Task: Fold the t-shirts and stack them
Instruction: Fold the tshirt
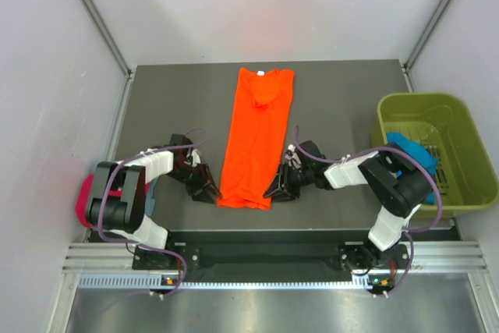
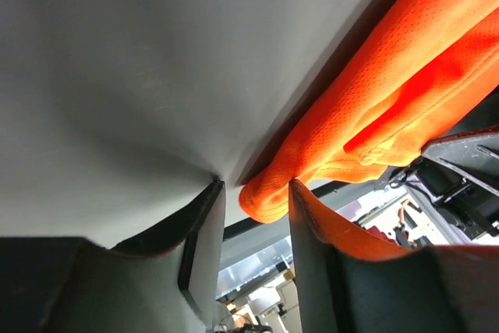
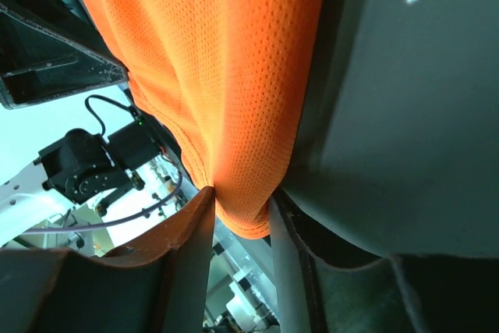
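Note:
The bright orange t-shirt (image 1: 254, 136) lies folded into a long strip down the middle of the grey table (image 1: 171, 107), collar at the far end. My left gripper (image 1: 209, 190) is low at its near left corner. In the left wrist view the hem corner (image 2: 269, 196) sits between the fingers of my left gripper (image 2: 256, 189), touching one finger with a gap to the other. My right gripper (image 1: 274, 190) is at the near right corner. In the right wrist view my right gripper (image 3: 242, 200) has both fingers pressing on the orange cloth (image 3: 226, 60).
An olive-green bin (image 1: 468, 126) stands at the right edge with a teal-blue t-shirt (image 1: 412, 148) inside. A magenta-pink t-shirt (image 1: 83, 196) lies at the left edge behind the left arm, and a strip of grey-blue cloth (image 1: 153, 189) shows beside it.

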`<action>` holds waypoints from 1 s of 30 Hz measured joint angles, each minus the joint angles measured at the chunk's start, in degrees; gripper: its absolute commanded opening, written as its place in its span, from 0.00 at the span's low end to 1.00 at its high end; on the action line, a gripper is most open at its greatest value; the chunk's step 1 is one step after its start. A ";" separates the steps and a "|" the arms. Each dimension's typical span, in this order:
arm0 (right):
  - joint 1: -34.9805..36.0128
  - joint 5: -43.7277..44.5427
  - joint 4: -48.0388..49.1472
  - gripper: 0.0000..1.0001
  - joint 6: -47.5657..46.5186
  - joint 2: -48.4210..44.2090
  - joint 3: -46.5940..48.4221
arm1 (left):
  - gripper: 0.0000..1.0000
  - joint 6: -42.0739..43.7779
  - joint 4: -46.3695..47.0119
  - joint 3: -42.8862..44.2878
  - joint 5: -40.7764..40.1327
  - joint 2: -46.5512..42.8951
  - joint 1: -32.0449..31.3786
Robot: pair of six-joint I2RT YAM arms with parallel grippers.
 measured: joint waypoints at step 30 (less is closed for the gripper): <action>-6.47 0.90 -11.98 0.00 -14.14 -17.84 -5.79 | 0.00 -0.02 1.68 5.81 4.20 -2.36 -11.61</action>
